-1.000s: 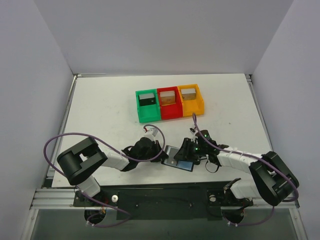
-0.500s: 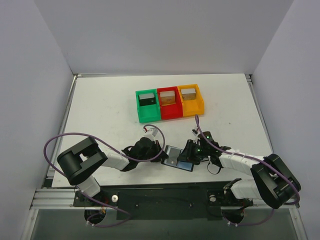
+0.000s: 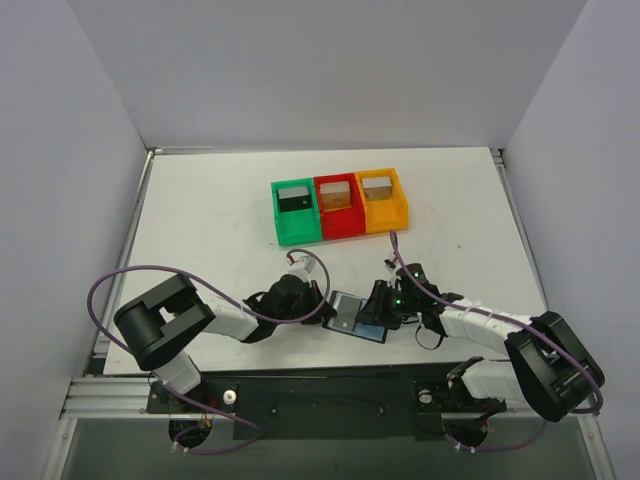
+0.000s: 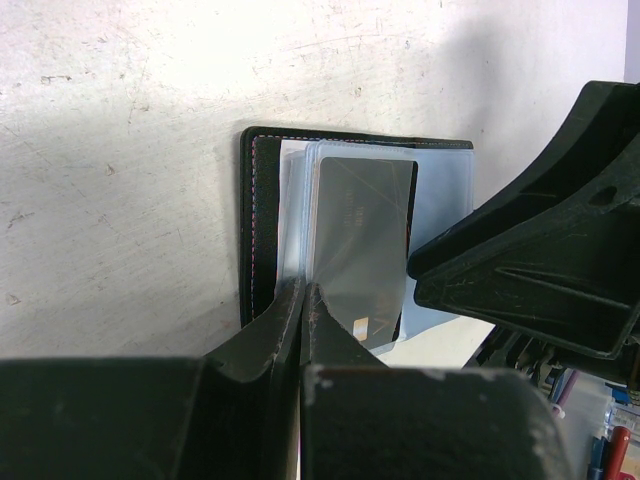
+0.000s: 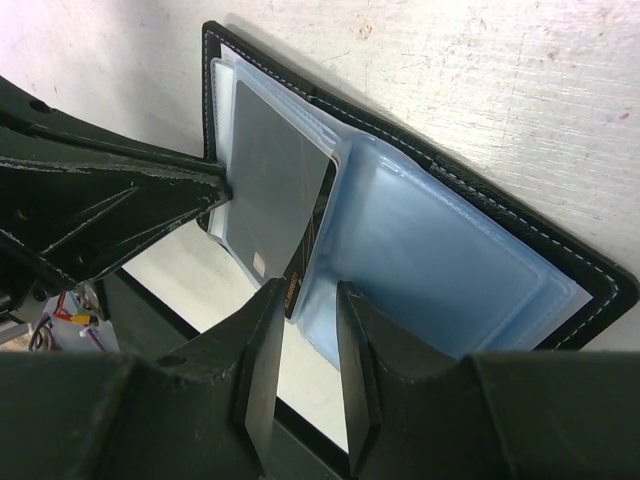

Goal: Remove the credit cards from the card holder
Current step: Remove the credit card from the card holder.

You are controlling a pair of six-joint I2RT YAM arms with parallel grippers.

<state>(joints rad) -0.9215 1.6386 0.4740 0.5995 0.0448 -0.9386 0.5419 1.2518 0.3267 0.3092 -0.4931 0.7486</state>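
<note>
Between your grippers, the top view gives the card holder (image 3: 357,318) as a dark patch. The wrist views show it lying open, a grey card (image 4: 360,235) in clear sleeves (image 5: 430,260). Your left gripper (image 4: 302,294), reaching low, is closed at the sleeves' near edge. Your right gripper (image 5: 308,298), also low, is slightly parted astride their edge.

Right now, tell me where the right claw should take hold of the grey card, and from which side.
Take the grey card by its long edge nearest the right claw, coming from the right arm's side. That edge looks lifted off the blue sleeve, while the left claw pins the card holder at the opposite side.
</note>
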